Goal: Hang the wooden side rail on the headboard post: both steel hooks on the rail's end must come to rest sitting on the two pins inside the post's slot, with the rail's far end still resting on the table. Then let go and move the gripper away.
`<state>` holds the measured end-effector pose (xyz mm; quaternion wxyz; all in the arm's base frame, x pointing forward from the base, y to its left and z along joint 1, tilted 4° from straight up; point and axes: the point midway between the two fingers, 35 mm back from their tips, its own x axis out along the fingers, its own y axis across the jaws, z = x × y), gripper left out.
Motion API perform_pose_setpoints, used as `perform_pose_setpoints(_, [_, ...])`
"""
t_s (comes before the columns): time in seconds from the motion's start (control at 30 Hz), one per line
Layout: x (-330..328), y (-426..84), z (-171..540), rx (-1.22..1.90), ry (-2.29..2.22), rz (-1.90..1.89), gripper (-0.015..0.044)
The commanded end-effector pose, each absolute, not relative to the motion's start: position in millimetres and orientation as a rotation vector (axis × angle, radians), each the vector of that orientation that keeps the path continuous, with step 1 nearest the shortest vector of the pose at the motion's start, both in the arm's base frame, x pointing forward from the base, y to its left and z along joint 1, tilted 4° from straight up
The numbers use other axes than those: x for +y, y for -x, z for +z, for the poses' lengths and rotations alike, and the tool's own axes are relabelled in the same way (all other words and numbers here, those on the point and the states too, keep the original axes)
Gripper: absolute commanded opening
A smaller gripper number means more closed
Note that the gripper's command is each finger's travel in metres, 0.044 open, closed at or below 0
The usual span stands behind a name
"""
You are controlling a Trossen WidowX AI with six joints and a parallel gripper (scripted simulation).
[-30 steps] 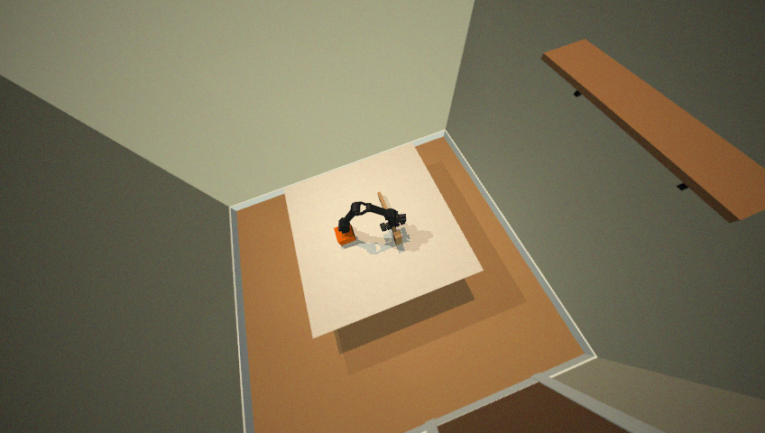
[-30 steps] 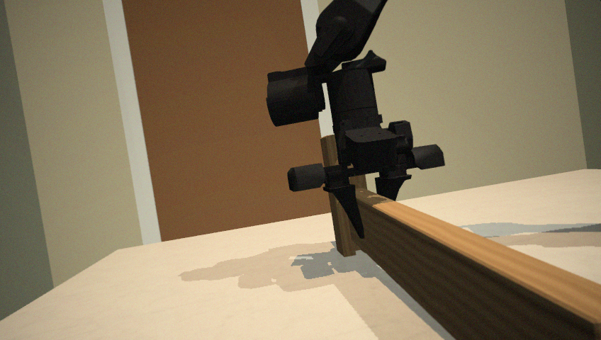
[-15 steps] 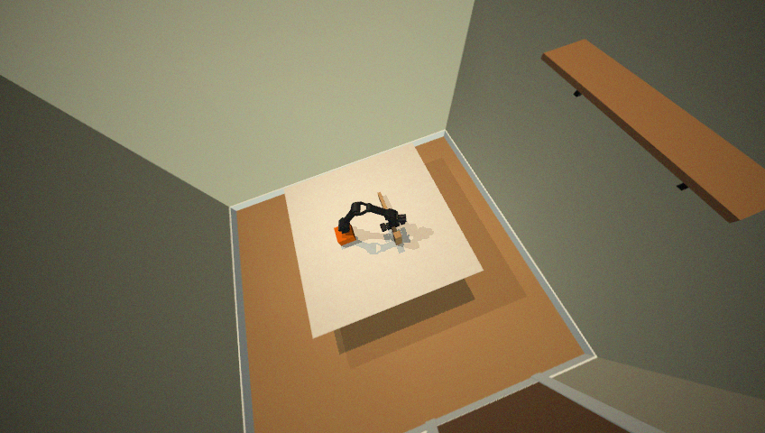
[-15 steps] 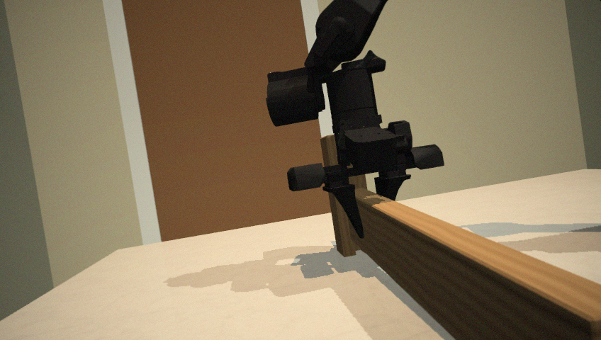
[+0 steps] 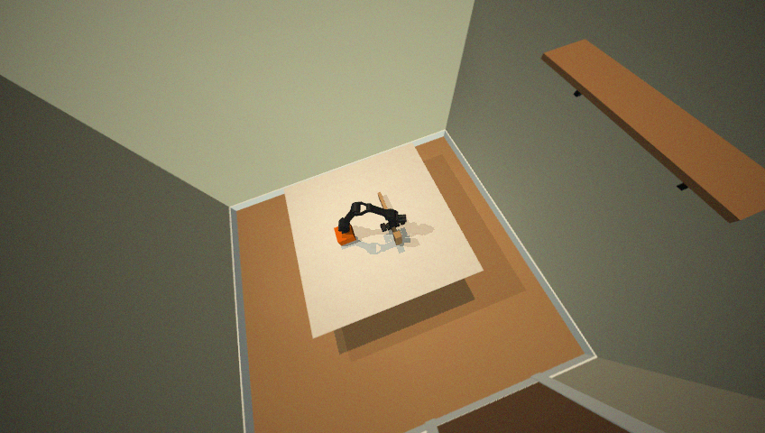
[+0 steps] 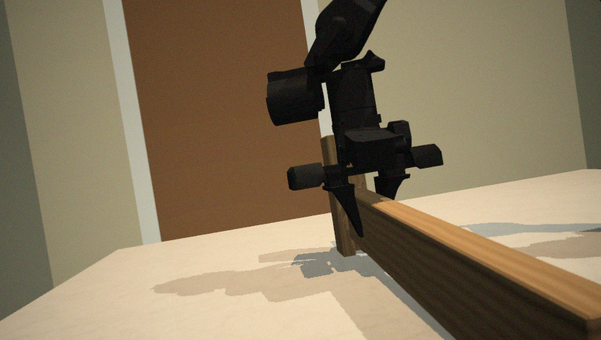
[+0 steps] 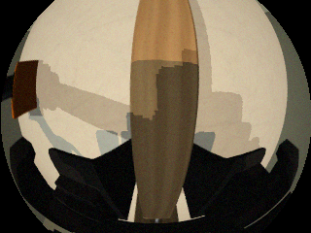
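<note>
The wooden side rail (image 5: 382, 201) (image 6: 463, 278) (image 7: 164, 39) stands on its narrow edge, running from the post toward the exterior view viewpoint. My gripper (image 5: 393, 227) (image 6: 374, 217) (image 7: 157, 138) points down and is shut on the rail near its post end, one finger on each side face. The headboard post (image 5: 397, 237) (image 6: 329, 151) stands upright at that end. The rail's end meets or nearly meets the post. The hooks, pins and slot are hidden behind the gripper and rail, so seating cannot be told. The rail's far end is outside the exterior view at its bottom; its table contact is not clear.
The pale table (image 5: 370, 290) (image 6: 63, 312) bears the arm's orange base (image 5: 344, 234) (image 7: 24, 89), to one side of the rail. The arm arches from the base over to the rail. A brown shelf (image 5: 655, 117) is on the room wall, far from the table.
</note>
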<state>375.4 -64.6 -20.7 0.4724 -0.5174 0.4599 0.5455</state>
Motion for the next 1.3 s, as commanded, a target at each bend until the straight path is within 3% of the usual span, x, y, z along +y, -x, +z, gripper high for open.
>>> perform_pose_setpoints(0.0, [-65.7,-377.0,-19.1,1.124,1.273,1.333,0.0000])
perform_pose_setpoints(1.27, [-69.8,-376.4,-19.6,1.124,1.273,1.333,0.0000])
